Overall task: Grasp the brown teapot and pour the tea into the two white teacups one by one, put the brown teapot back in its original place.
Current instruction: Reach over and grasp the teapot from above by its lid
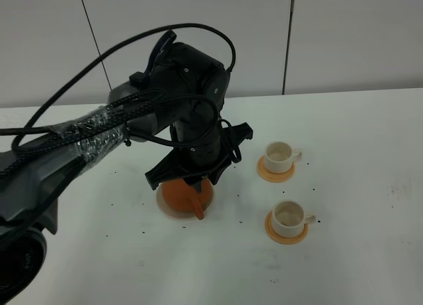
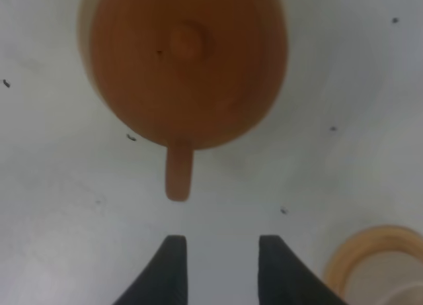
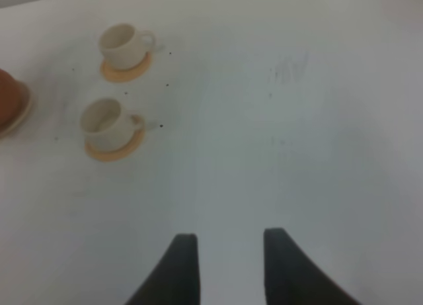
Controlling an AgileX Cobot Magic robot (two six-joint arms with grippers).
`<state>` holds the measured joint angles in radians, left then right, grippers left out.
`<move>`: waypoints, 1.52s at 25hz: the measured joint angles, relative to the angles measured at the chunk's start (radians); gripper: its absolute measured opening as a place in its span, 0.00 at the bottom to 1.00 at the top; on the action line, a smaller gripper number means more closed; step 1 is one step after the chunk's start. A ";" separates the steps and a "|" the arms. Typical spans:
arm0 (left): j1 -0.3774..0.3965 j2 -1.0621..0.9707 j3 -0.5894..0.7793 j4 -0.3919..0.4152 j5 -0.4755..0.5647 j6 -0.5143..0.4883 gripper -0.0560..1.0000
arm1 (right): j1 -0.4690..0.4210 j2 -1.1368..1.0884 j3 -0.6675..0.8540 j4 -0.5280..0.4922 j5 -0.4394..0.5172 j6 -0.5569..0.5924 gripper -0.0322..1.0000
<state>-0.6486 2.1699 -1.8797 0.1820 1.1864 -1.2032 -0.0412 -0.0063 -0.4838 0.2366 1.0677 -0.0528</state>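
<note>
The brown teapot (image 1: 187, 192) stands upright on its original place, a beige trivet (image 1: 165, 207), with its lid on. Its handle (image 2: 178, 173) points toward my left gripper (image 2: 218, 259), which hovers just off it, open and holding nothing. The same gripper (image 1: 196, 184) sits low over the pot in the high view and hides part of it. The two white teacups (image 1: 279, 156) (image 1: 289, 216) stand on tan coasters to the right of the pot. Their insides look pale; the tea is out of view. My right gripper (image 3: 225, 265) is open over bare table, far from the teacups (image 3: 122, 43) (image 3: 104, 120).
The left arm and its cable bundle (image 1: 86, 139) stretch across the left half of the white table (image 1: 370, 153). Small dark specks dot the tabletop. A coaster (image 2: 344, 262) with a cup lies close to the left gripper's side. A pale wall stands behind the table.
</note>
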 joint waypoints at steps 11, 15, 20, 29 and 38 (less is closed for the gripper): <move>0.000 0.016 0.000 -0.004 0.000 0.021 0.36 | 0.000 0.000 0.000 0.000 0.000 0.000 0.26; 0.000 0.045 0.000 -0.002 0.000 0.026 0.36 | 0.000 0.000 0.000 0.000 0.000 0.000 0.26; 0.000 0.064 0.000 0.007 0.000 0.042 0.36 | 0.000 0.000 0.000 0.000 0.000 0.001 0.26; 0.002 0.064 0.000 0.053 0.000 0.110 0.36 | 0.000 0.000 0.000 0.000 0.000 0.001 0.26; 0.029 0.067 0.000 0.050 0.000 0.140 0.36 | 0.000 0.000 0.000 0.000 0.000 0.000 0.26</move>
<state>-0.6194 2.2365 -1.8797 0.2318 1.1864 -1.0633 -0.0412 -0.0063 -0.4838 0.2366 1.0677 -0.0530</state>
